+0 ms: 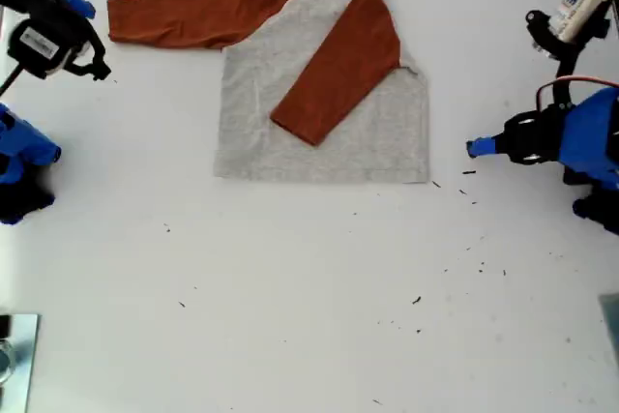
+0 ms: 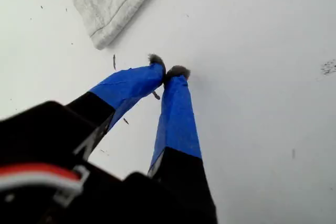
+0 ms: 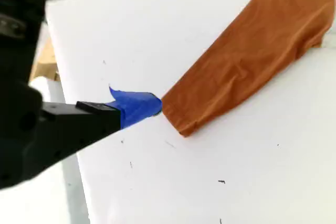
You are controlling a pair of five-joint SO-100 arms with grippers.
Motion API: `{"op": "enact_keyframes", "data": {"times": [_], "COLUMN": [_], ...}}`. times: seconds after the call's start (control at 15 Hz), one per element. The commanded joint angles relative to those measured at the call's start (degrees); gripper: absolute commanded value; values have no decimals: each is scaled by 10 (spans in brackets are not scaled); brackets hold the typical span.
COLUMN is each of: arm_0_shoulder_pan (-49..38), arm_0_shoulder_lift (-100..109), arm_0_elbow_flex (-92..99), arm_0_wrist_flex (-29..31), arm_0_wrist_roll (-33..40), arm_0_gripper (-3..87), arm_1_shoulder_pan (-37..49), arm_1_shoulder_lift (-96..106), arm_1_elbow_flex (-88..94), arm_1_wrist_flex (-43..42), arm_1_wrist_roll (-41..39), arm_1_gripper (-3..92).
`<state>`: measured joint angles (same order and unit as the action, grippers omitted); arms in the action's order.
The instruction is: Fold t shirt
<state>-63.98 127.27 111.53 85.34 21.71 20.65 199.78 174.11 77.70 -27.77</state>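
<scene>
t shirt (image 1: 319,94) print hidden | my first gripper (image 2: 167,72) closed (empty) | my second gripper (image 3: 157,40) agape

T shirt (image 1: 329,113) soft matt cloth; table (image 1: 290,297) smooth matt white

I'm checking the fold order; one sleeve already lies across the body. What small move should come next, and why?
Probably nudge my second hand over the cuff of the outstretched sleeve, ready to pinch. That sleeve of the t shirt lies unfolded, and the open hand has one finger at the cuff's edge. My first hand is shut, near the hem.
</scene>
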Motion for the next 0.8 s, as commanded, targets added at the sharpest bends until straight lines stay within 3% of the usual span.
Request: {"op": "enact_keyframes", "data": {"times": [0.0, 0.27, 0.47, 0.73], "arm_0_shoulder_pan": [-38, -98, -145, -161], "arm_0_shoulder_lift": [-14, -47, -147, -263], "arm_0_elbow_flex": [31, 217, 226, 209], "arm_0_wrist_flex": [-50, -250, -330, -373], "arm_0_wrist_roll": [10, 19, 49, 60], "arm_0_gripper": [385, 330, 306, 12], "arm_1_shoulder_pan": [-5, -13, -20, -22], "arm_1_shoulder_lift": [9, 9, 9, 9], "arm_1_elbow_flex": [31, 31, 31, 31], "arm_1_wrist_flex": [6, 6, 6, 6], "arm_1_wrist_roll": [-10, -8, -6, -4], "arm_1_gripper": [35, 35, 35, 35]}}
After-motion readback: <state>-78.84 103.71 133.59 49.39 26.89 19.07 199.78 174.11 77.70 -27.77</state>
